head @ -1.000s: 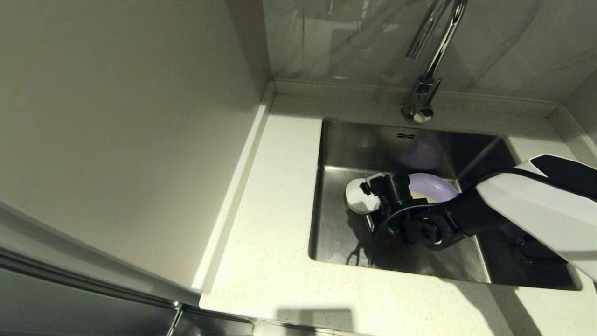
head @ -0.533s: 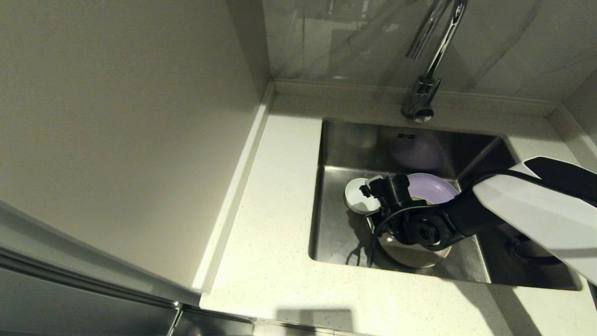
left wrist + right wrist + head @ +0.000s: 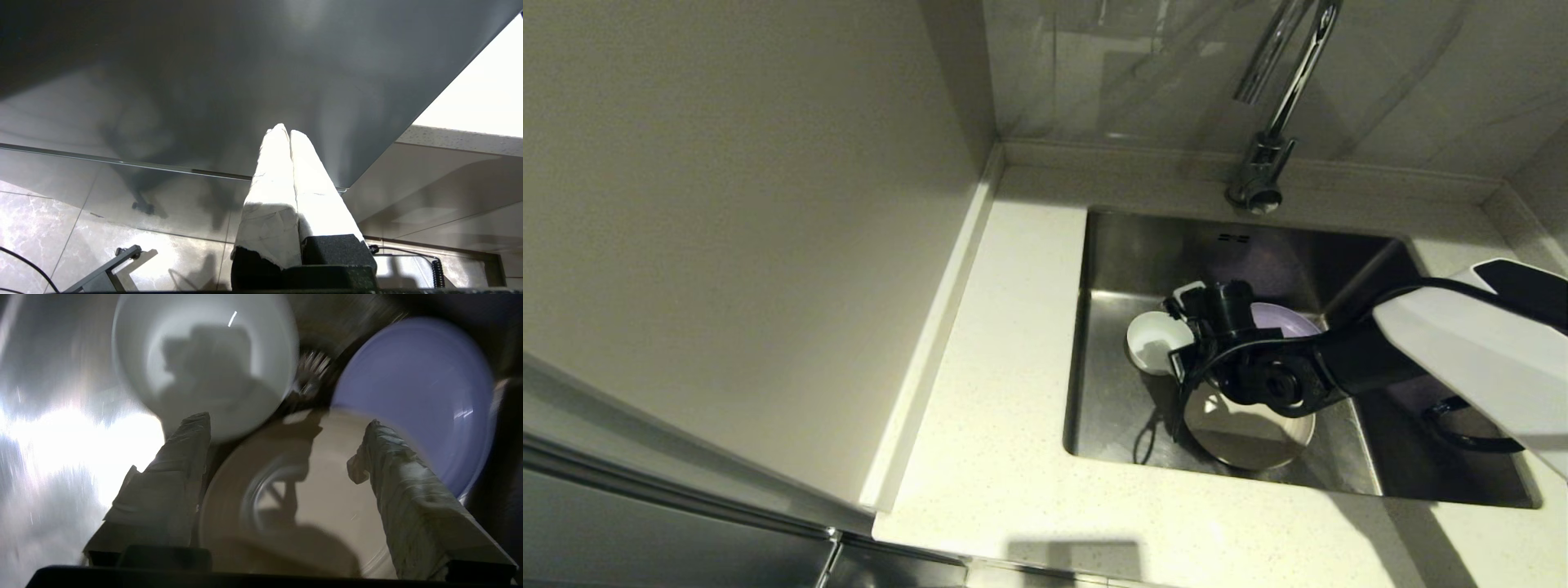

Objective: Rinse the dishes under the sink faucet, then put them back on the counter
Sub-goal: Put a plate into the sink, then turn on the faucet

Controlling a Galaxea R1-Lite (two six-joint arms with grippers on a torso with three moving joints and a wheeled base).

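Down in the sink (image 3: 1111, 408) the right arm reaches in from the robot's right, white forearm slanting low over the basin, black wrist bent so the right gripper (image 3: 1186, 331) points toward the far left part of the floor. Fingers (image 3: 175, 477) are spread wide — nothing pinched between them. Right under the gripper lies the beige plate (image 3: 1245, 433), flat on the steel, its rim running between the two fingers in the wrist view. Just past the fingertips sits the small white bowl (image 3: 1150, 343), upright, off the tip of one finger; the lavender plate (image 3: 1286, 320) lies beyond the other finger, its edge tucked under the beige plate's rim. All three dishes are in the basin, none on the counter (image 3: 1005, 457). Beyond the gripper, at the back edge, rises the faucet (image 3: 1270, 139) — no water seen running. Left gripper (image 3: 284, 134) hangs parked away from the sink, fingers pressed together.
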